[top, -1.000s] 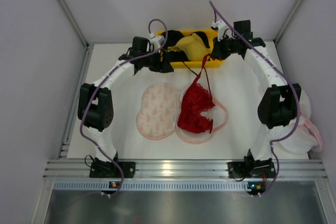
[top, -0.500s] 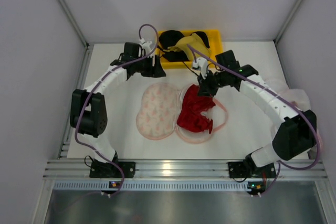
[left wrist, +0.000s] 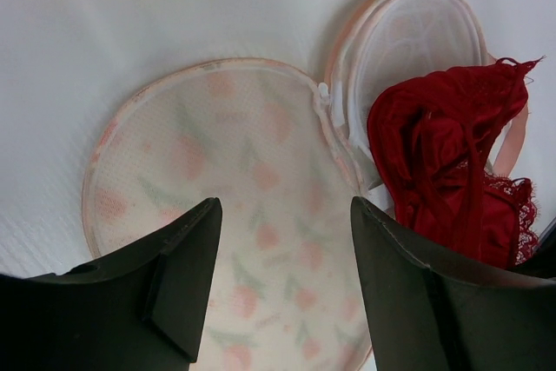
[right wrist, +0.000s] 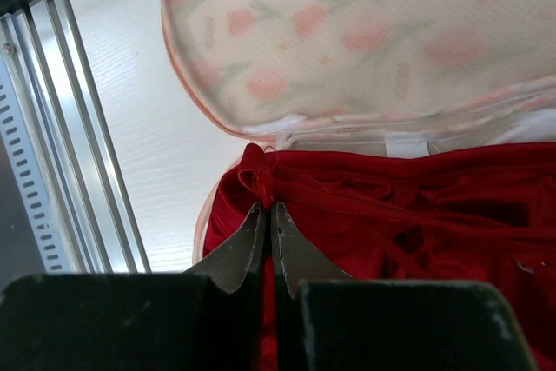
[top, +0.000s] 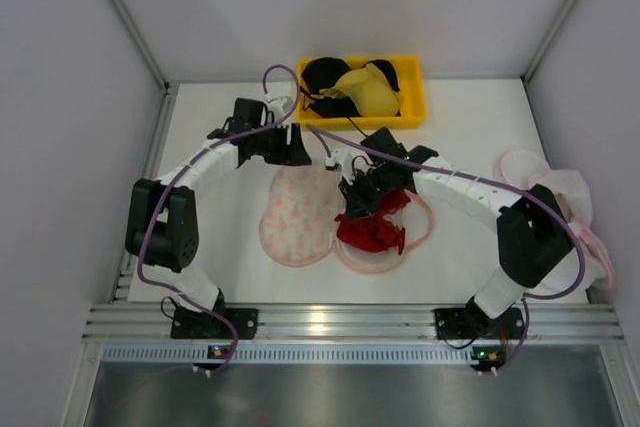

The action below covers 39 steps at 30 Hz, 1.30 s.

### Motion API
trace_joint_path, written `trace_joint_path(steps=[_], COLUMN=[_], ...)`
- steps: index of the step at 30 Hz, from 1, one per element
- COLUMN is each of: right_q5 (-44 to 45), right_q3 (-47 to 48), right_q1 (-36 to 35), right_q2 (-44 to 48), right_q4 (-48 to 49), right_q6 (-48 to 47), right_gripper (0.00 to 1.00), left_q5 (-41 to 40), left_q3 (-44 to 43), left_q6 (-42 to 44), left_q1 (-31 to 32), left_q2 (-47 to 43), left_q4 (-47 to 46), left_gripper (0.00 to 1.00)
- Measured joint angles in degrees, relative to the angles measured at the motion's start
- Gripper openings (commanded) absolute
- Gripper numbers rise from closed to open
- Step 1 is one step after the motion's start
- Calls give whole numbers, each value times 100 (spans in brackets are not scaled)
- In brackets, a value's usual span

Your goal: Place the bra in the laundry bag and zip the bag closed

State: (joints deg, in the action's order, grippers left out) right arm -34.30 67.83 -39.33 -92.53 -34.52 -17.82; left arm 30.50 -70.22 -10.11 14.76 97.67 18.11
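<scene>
**Desk:** What does the overhead view show at the centre of the counter [top: 220,237]?

**Photographer:** The laundry bag [top: 298,209] lies unzipped, its two round halves spread side by side. The left half shows cream-pink mesh with a small reddish print. The right half shows a pale lining inside a pink rim.

**Desk:** And the bra [top: 372,227]?

**Photographer:** It sits bunched in the right half, bright red, lacy at the edge, folded over itself with thin straps tangled across it. The left wrist camera shows the bra [left wrist: 452,162] heaped against the pale cup, beside the bag's [left wrist: 234,215] printed half.

**Desk:** What are the arms doing?

**Photographer:** The right pincer [top: 352,197] is down on the bra's left edge. In its own camera the right pincer [right wrist: 267,219] is fully closed, with a fold of the bra [right wrist: 391,206] nipped at the tips and the bag [right wrist: 347,32] just beyond. The left pincer [top: 288,147] hangs at the far edge of the printed half. Its own camera shows the left pincer [left wrist: 285,206] spread wide and gripping nothing.

**Desk:** Anything else in view?

**Photographer:** A yellow bin [top: 410,115] of yellow and black garments at the back, and white bags [top: 560,197] at the right edge.
</scene>
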Motion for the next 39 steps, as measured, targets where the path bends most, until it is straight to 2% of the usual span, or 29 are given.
trace_joint_path(steps=[7,20,30,35,37,39], right_q5=[13,87,173,308,361,435], right_q3=[-98,-514,-317,-140,-13,105], right_q1=[-68,-50,-107,-313,-339,-339], right_q2=[-262,-227,-280,-328,-367,-376], right_q4=[63,-256,-1064,-1220,-1224,-1226], right_q6=[-63,-540,-1373,-1543,-1567,-1532], right_gripper=[0,0,1,12,27,38], left_q5=[-87,-164,-295,-295,-295,-297], left_q3=[363,433,763,763,763,763], left_q6=[20,7,-225,-232,-225,-223], left_q1=[-55,-118,-234,-251,-251,-251], left_q2=[-175,-168,-151,-151,-151,-149], left_q4=[-2,2,81,81,81,81], left_gripper=[67,68,68,68,68,69])
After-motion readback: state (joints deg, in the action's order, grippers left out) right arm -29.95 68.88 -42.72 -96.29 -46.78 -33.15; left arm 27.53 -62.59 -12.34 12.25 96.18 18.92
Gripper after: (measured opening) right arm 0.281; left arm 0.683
